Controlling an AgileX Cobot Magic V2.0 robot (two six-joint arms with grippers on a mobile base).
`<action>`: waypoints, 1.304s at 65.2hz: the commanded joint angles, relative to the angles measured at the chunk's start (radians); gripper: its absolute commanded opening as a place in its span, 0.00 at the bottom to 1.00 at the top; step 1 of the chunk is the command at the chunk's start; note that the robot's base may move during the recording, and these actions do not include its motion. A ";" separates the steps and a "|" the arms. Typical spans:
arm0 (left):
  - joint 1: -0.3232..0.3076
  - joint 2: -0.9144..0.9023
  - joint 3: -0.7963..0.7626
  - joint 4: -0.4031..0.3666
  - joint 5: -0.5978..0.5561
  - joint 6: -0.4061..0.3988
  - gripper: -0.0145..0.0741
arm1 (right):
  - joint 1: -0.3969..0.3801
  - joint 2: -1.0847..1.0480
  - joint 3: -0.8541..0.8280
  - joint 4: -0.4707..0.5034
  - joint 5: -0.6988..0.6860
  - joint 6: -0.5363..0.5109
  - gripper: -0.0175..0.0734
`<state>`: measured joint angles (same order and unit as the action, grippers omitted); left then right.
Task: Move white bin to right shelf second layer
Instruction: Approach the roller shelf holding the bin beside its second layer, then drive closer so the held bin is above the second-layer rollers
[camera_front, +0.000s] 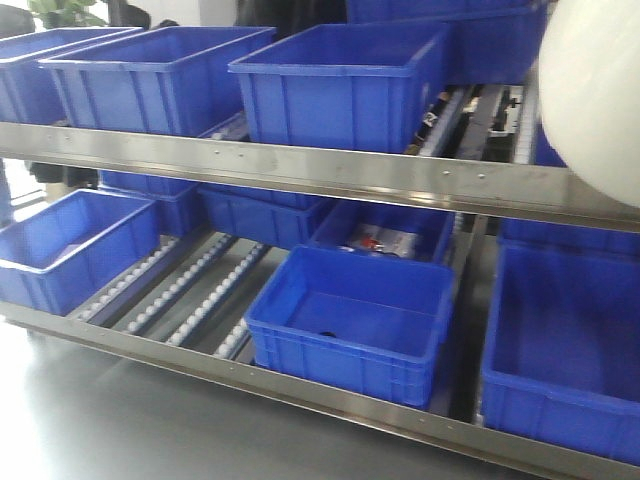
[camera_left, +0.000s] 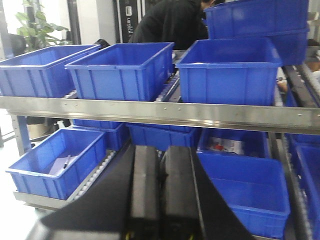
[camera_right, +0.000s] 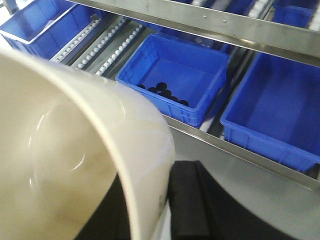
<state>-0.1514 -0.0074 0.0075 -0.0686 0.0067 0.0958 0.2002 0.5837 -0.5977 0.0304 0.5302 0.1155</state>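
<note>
**Cream-white smooth plastic bin (camera_front: 598, 90) held up at 2 o'clock**

My right gripper (camera_right: 146, 215) is clamped on the bin's wall, one black finger inside and one outside. In the front view the bin hangs at 2 o'clock, over the right end of the upper steel roller level's riveted front bar (camera_front: 420, 178). My left gripper (camera_left: 161, 195) has its fingers together on nothing, facing rectangular blue plastic crates (camera_left: 227, 70) at 12 o'clock.

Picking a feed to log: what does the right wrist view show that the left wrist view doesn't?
Only the right wrist view: the white bin, and small black discs in a lower blue crate. Only the left wrist view: a person in black, a plant, and the left gripper, fingers together. Both: blue crates and the steel front bar.
</note>
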 joint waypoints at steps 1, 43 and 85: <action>-0.002 -0.013 0.033 -0.005 -0.087 -0.007 0.26 | -0.005 0.001 -0.031 0.000 -0.099 -0.001 0.22; -0.002 -0.013 0.033 -0.005 -0.087 -0.007 0.26 | -0.005 0.001 -0.031 0.000 -0.098 -0.001 0.22; -0.002 -0.013 0.033 -0.005 -0.087 -0.007 0.26 | -0.005 0.001 -0.031 0.000 -0.098 -0.001 0.22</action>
<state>-0.1514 -0.0074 0.0075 -0.0686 0.0067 0.0958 0.2002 0.5837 -0.5977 0.0304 0.5320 0.1155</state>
